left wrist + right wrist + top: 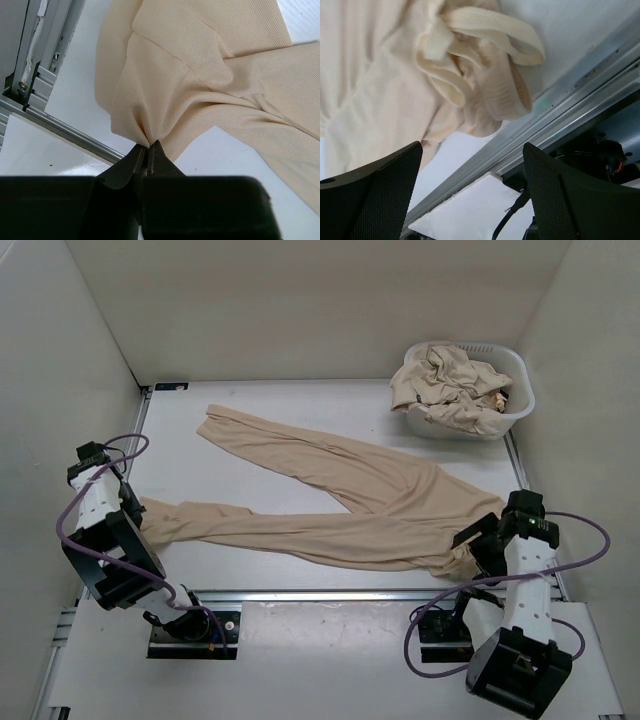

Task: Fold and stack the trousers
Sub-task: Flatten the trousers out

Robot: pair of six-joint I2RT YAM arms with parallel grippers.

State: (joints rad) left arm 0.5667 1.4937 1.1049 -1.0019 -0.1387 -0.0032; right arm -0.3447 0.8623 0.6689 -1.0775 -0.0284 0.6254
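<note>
A white desk (300,405) sits inside plain white walls, with an aluminium rail along its near edge. One pair of tan trousers (330,495) lies spread across it, legs running toward the left and the waist near the right arm.

The left gripper (148,148) is pinched tight on the end of the nearer leg; in its wrist view the fabric gathers into folds right at the fingertips and fans out ahead of them. The desk's left edge and rail lie just to that gripper's left.

The right gripper (472,187) stands wide, holding nothing. Its two dark textured fingers (380,195) frame the bottom of its view, and the bunched waistband (485,65) lies just ahead of them, crumpled on the desk beside the rail and clear of both fingers.

Far ahead of the right gripper, at the back right corner of the desk, a white basket (515,405) holds more crumpled trousers of the same colour (445,385).
</note>
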